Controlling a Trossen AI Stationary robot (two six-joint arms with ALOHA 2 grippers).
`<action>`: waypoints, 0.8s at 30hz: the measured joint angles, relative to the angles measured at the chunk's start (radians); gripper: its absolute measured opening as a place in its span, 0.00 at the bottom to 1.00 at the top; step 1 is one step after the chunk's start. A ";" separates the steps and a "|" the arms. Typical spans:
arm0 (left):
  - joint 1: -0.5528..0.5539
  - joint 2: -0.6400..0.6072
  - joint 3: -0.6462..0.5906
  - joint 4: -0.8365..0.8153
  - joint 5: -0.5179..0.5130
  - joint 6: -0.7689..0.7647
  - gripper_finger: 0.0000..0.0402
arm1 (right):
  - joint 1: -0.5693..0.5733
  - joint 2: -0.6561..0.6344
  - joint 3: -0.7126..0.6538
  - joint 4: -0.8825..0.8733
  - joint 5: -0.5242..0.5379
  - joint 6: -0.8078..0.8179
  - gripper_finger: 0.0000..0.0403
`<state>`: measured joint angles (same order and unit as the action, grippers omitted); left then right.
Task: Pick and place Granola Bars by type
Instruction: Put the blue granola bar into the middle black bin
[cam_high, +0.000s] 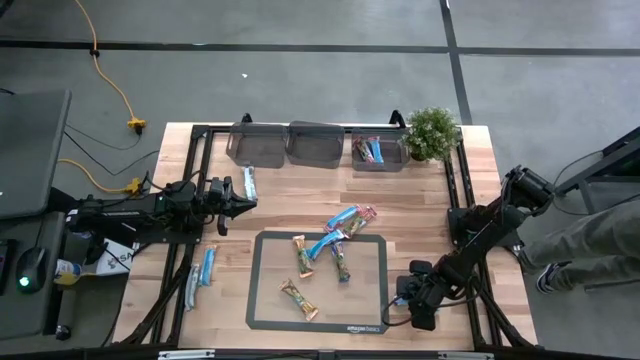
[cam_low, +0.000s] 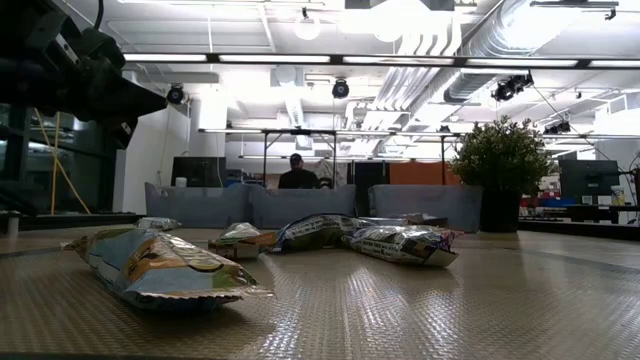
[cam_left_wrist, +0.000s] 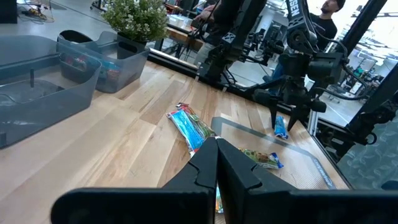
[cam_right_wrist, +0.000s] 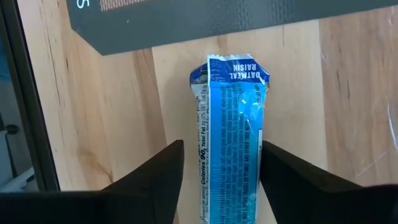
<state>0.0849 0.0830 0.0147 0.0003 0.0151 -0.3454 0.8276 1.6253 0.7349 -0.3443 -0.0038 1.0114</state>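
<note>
Several wrapped granola bars, tan-green and bright blue, lie flat on the dark mat. A red-pink one lies at the mat's far edge. A pale bar and two more rest on the wood at the left. The right-hand bin holds a few bars. My right gripper is at the mat's near right corner, closing on a bright blue bar. My left gripper hovers shut near the pale bar. My right gripper has the bright blue bar between its two open fingers, one on each long edge. The fingers point down from above and lie along the bar. The bar lies flat on the wood between them.
Three clear grey bins stand in a row along the far edge, with a potted plant to their right. Black rails run along both table sides. Bare wood lies between the mat and the bins.
</note>
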 joint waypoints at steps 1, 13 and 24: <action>0.000 0.000 0.000 0.000 0.000 0.000 0.00 | 0.000 0.000 0.000 0.000 -0.003 0.001 0.46; 0.000 0.000 0.000 0.000 0.000 0.000 0.00 | -0.003 0.000 -0.002 0.008 -0.057 0.000 0.38; 0.000 0.000 0.000 0.000 0.000 0.000 0.00 | -0.006 0.001 -0.002 0.026 -0.081 0.038 0.32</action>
<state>0.0845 0.0830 0.0147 0.0004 0.0151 -0.3454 0.8215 1.6259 0.7330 -0.3182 -0.0849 1.0498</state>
